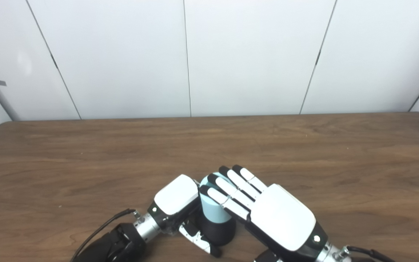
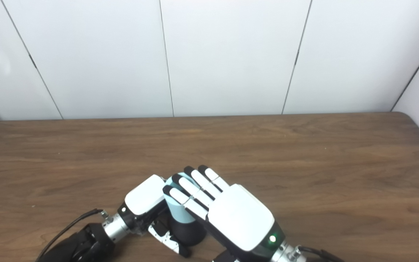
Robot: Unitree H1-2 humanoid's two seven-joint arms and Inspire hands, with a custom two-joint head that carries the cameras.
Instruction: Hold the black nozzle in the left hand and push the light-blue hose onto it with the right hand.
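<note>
Left hand (image 1: 176, 198) wrapped round black nozzle (image 1: 217, 230) near table's (image 1: 304, 153) front edge. Right hand (image 1: 267, 211), fingers flat, unclosed, presses blue hose (image 1: 212, 207) top. Hose looks seated; next, probably final downward push.

hose (image 1: 214, 209) atop nozzle (image 1: 218, 230) – between left robot hand (image 1: 176, 203) | right robot hand (image 1: 267, 209)

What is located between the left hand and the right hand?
The light-blue hose standing on the black nozzle lies between the left hand and the right hand, in both eye views.
</note>
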